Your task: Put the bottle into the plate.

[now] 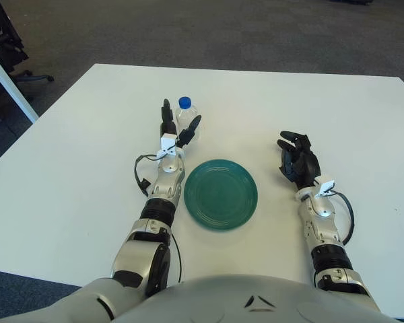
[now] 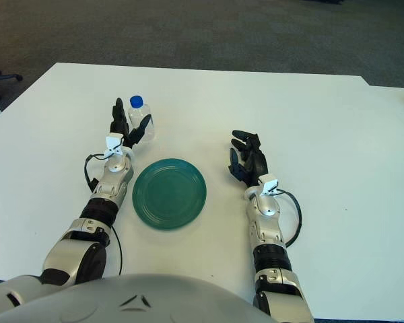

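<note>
The bottle (image 1: 186,118) stands upright on the white worktop (image 1: 67,155), blue cap on top, long axis vertical — it sits just beyond the left robot hand (image 1: 174,131), at the fingertips and a touch toward the robot's right. That hand's fingers (image 1: 165,112) are spread, one dark digit showing left of the bottle and another (image 1: 193,125) on its right, so the bottle appears bracketed between them, but I can't tell if either actually touches the plastic; nothing is gripped yet. The left hand is clearly the nearer one: the right robot hand (image 1: 297,160) shows well apart from the bottle, on the far side of the plate, fingers loosely curled and holding nothing, idle beside the plate's right edge. The green plate (image 1: 220,194) lies flat on the worktop, nearer the robot than the bottle and to the right of the left forearm — empty, nothing in it. Judgement: the task is at the reach/pre-grasp stage. The next move prob. needs the fingers to close round the bottle's body, then lift and carry it back toward the robot & rightward onto the plate; a tall light bottle could tip if nudged before the grip is firm.
</note>
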Robot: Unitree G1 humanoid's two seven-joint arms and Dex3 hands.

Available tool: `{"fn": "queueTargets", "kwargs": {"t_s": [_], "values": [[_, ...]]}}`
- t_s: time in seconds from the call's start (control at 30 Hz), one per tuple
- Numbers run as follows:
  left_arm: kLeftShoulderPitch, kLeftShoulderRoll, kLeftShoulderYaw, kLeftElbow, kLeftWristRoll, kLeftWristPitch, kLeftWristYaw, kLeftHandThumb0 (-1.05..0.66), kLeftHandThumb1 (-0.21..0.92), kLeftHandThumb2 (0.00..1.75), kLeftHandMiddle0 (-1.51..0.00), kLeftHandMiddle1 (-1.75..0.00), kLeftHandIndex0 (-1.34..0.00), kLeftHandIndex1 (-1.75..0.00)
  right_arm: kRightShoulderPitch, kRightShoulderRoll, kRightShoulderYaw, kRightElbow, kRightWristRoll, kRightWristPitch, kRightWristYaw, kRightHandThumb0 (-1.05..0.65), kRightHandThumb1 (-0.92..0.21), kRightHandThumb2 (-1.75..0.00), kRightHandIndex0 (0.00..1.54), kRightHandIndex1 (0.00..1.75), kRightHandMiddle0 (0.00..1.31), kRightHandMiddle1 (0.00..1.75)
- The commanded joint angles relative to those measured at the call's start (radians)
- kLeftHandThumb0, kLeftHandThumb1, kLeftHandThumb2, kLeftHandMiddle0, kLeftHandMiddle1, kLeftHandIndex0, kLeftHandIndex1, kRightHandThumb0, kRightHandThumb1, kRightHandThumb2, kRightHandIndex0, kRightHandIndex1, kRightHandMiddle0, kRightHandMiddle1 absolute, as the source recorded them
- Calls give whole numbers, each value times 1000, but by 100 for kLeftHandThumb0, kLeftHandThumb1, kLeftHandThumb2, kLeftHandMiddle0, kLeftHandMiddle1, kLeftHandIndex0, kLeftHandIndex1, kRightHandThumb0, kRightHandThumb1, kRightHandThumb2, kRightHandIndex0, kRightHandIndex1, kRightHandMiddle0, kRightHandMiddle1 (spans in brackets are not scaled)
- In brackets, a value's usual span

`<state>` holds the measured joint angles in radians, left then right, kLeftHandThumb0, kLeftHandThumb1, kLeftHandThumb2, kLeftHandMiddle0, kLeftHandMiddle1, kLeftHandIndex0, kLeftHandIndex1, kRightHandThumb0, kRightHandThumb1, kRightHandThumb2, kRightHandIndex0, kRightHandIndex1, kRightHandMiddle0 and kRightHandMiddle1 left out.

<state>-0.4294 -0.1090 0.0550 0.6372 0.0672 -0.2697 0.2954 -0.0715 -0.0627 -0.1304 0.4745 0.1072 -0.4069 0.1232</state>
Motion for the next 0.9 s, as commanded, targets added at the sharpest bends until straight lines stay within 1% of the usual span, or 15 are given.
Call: {"fn": "queueTargets", "kwargs": {"t_s": [0.0,0.17,0.43,0.57,0.87], "values": [[-25,2,3,16,-2,-4,3,-96,92,5,-7,-1,-1,-2,58,3,-8,73,13,69,6,-42,-74,-76,48,81,5,113],[-38,1,1,25,2,3,5,-98,92,5,-6,0,-1,-2,57,5,-9,72,16,71,11,-40,-73,-79,49,80,4,115],[-77,0,-5,53,19,49,34,-100,92,4,-4,0,-4,-5,62,11,-6,62,16,70,14,-39,-72,-81,49,79,5,117],[-110,5,-8,89,34,79,57,-102,92,5,-3,0,-5,-6,67,16,-4,53,25,73,25,-38,-72,-80,49,79,4,119],[-163,14,-14,165,44,96,80,-105,92,8,-2,0,-6,-9,75,19,7,36,24,77,26,-36,-72,-79,49,81,0,124]]}}
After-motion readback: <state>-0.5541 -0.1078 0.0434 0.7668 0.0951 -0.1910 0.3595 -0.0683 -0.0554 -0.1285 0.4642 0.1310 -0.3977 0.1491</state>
